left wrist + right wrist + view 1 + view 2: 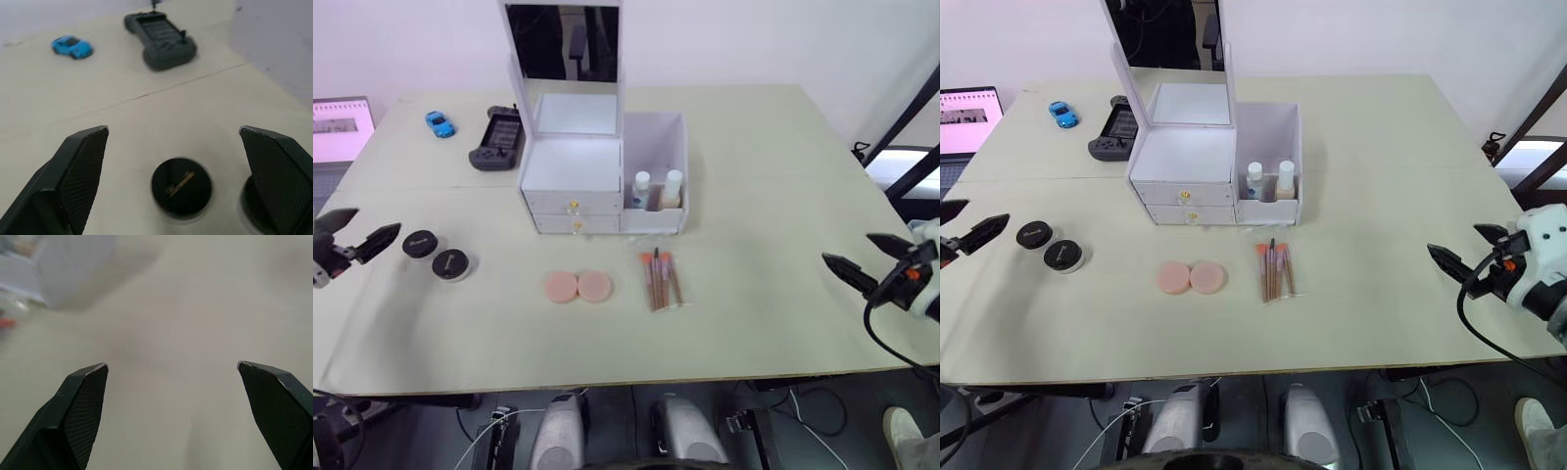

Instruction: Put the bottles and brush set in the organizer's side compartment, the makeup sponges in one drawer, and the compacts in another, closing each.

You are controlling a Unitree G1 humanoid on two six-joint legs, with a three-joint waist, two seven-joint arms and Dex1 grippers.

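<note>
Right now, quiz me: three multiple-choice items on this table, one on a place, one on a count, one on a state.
1. Where are the bottles?
A. In the side compartment
B. Beside the game controller
C. On top of the drawers

2. How many makeup sponges lie on the table?
A. One
B. Two
C. Four

3. How are the organizer's two drawers?
A. Both pulled out
B. One out
C. Both shut

Answers:
1 A: two white caps stand inside the bin.
2 B: two peach pads lie side by side left of the brush set.
3 C: both fronts sit flush.
</note>
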